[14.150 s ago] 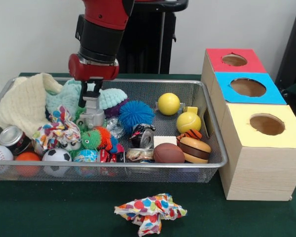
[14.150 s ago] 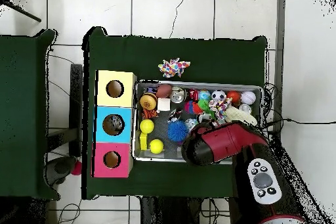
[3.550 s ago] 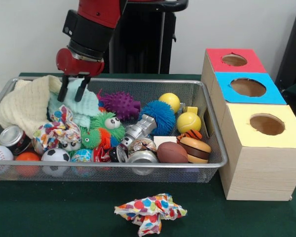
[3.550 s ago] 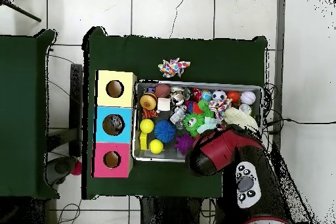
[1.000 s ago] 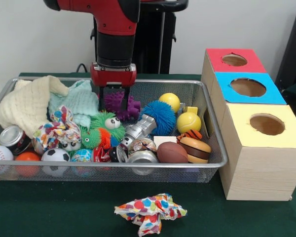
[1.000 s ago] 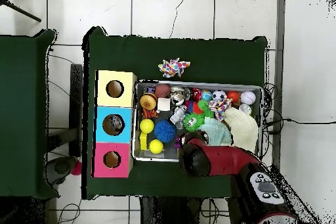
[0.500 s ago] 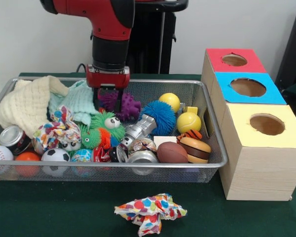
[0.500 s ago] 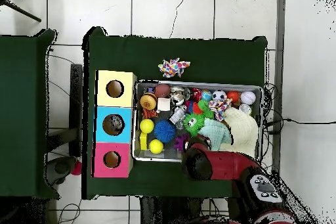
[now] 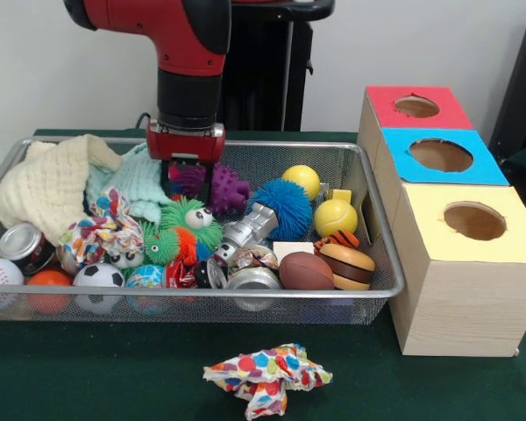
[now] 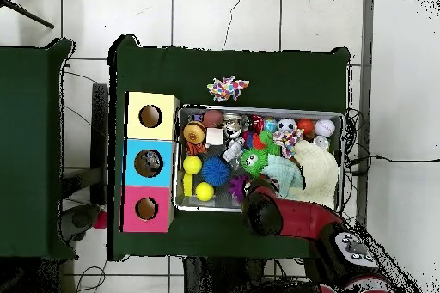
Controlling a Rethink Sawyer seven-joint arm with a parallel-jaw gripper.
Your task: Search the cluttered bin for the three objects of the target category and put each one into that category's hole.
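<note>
One purple spiky ball [image 9: 217,187] in cluttered bin [image 9: 381,289]: soft, light; you grip its middle. Gripper [image 9: 188,181] opening: cannot tell.

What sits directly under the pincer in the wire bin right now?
A purple spiky toy sits under the pincer, at the back of the wire bin beside a blue spiky ball. The pincer covers the toy's left part, so any contact is unclear.

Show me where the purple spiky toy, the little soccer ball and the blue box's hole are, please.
purple spiky toy [image 9: 229,188], front view, on its spiky right half beside the arm.
soccer ball [image 9: 101,281], front view, on its white and black front.
hole [image 9: 440,155], front view, in the middle of the round opening.
</note>
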